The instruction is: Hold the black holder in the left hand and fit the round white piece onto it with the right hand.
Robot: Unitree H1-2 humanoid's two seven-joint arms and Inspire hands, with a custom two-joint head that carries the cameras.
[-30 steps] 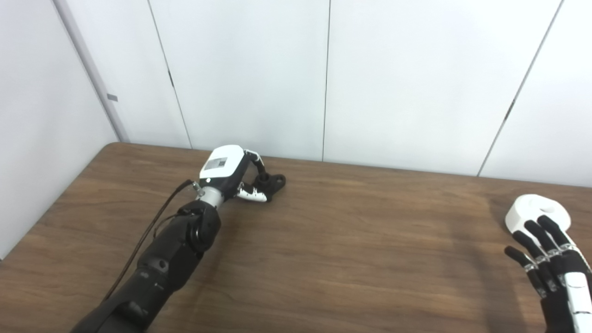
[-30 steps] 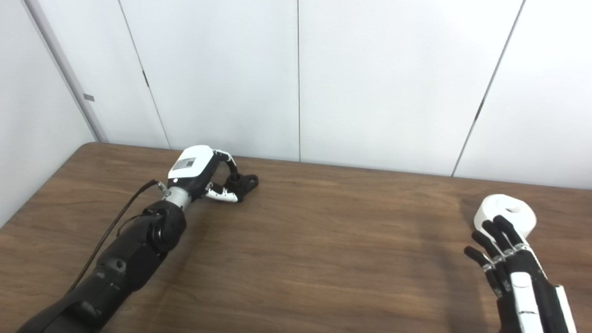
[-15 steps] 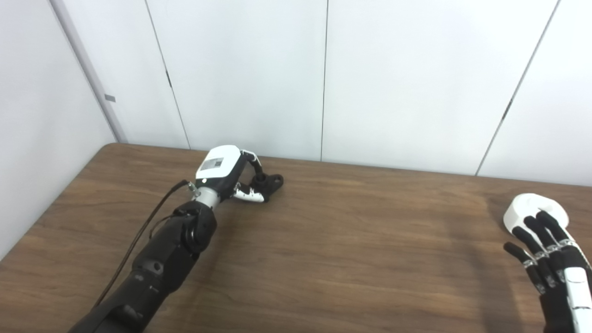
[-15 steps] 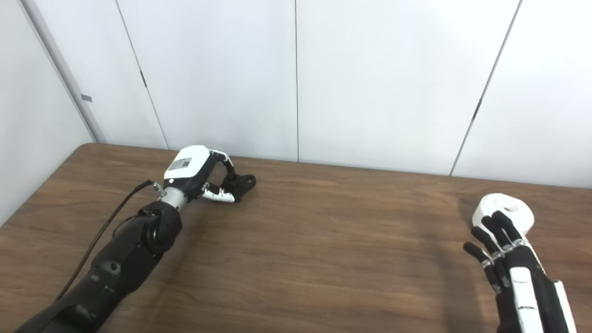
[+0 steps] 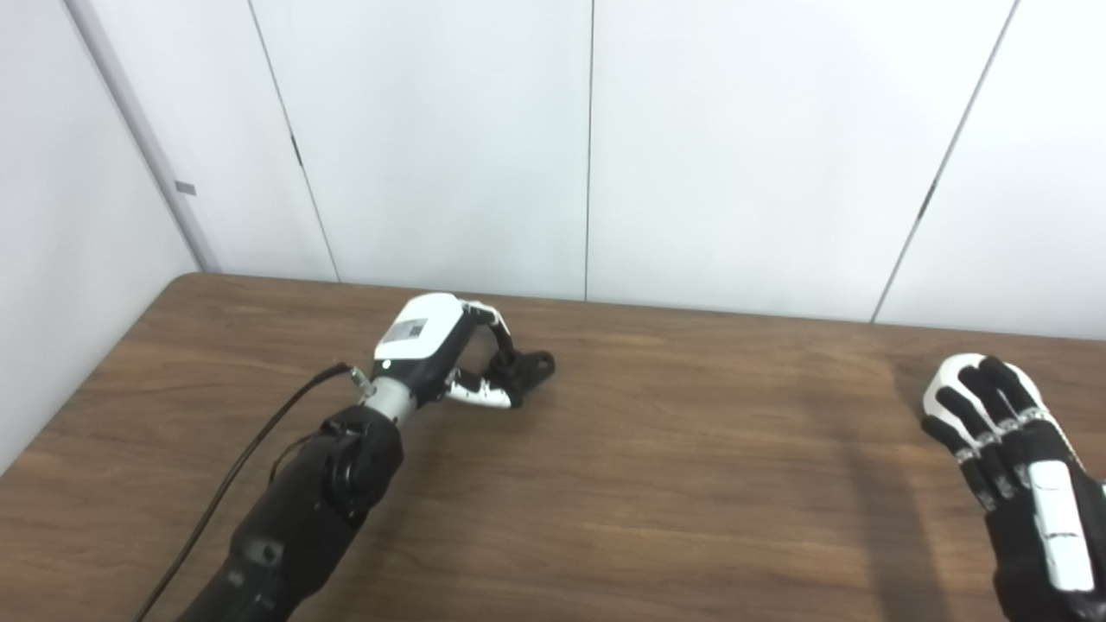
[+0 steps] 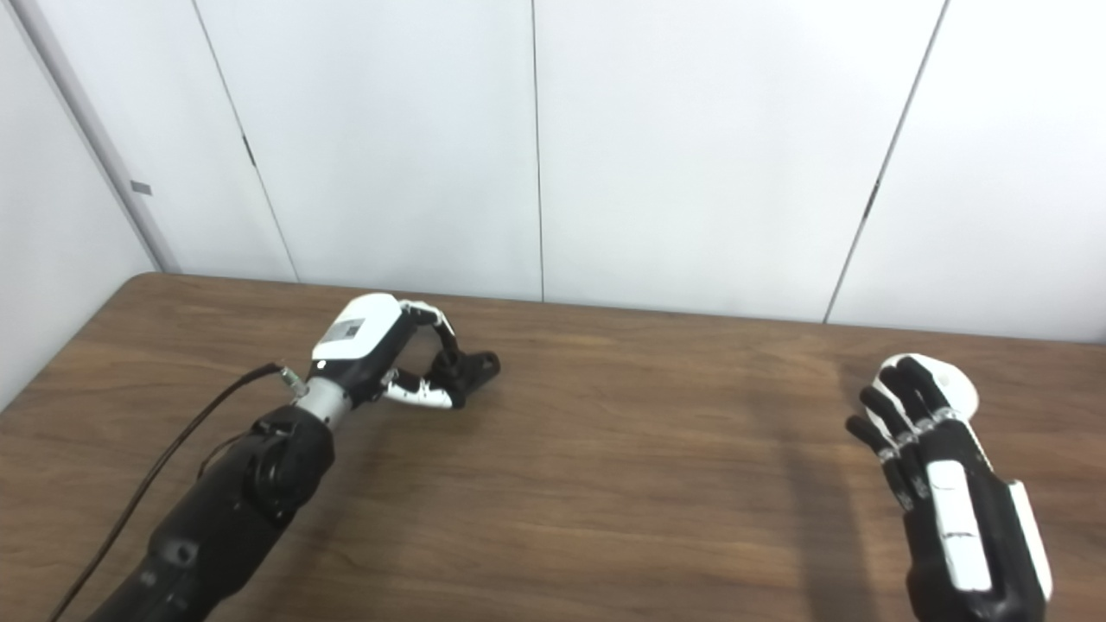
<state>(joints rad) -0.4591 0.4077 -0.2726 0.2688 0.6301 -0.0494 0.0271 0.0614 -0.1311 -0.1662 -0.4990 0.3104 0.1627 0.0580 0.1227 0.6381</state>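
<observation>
Two hands are working apart on the brown wood-grain table (image 5: 657, 484), and the step in hand looks to be the right one's pick-up. The right hand (image 6: 929, 453), black with a white back plate, is hovering with its fingers (image 5: 972, 415) spread and holding nothing, reaching over the near side of the round white plastic piece (image 6: 955, 389), which is lying flat near the table's right end and is mostly hidden behind those fingers; whether they are touching it cannot be told. To do this well, the hand is probably needing to settle lower and close around the piece's rim from both sides, keeping clear of the middle where the holder must enter, without nudging it towards the table's edge. Well apart, towards the far left, the left hand (image 5: 449, 354), with its white back, is curling its fingers and thumb around the small black plastic holder (image 5: 527, 370), which appears to be resting on the table. A firm, steady hold there, with the holder's mating end left exposed, should make the later fitting easier.
</observation>
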